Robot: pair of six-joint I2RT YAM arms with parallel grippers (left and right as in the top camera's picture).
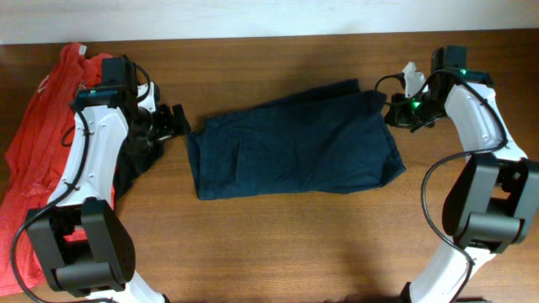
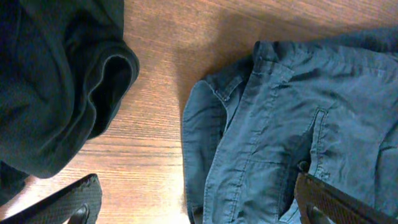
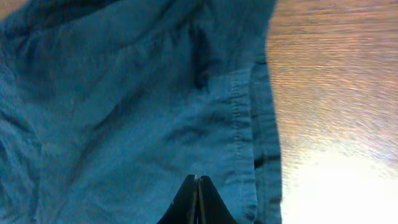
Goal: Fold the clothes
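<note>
A dark blue garment [image 1: 295, 143] lies folded flat in the middle of the wooden table. My left gripper [image 1: 178, 123] is open just off its left edge. In the left wrist view the garment's seamed edge [image 2: 292, 124] lies between the spread fingers [image 2: 199, 211], which hold nothing. My right gripper [image 1: 394, 111] is at the garment's upper right corner. In the right wrist view its fingers [image 3: 196, 186] are pressed shut over the blue cloth [image 3: 124, 112] near the hemmed edge, with no cloth visibly between them.
A red garment [image 1: 34, 151] is spread along the table's left side. A black garment [image 1: 135, 160] lies bunched under my left arm, and shows in the left wrist view [image 2: 56, 87]. Bare wood [image 1: 295, 244] runs in front of the blue garment.
</note>
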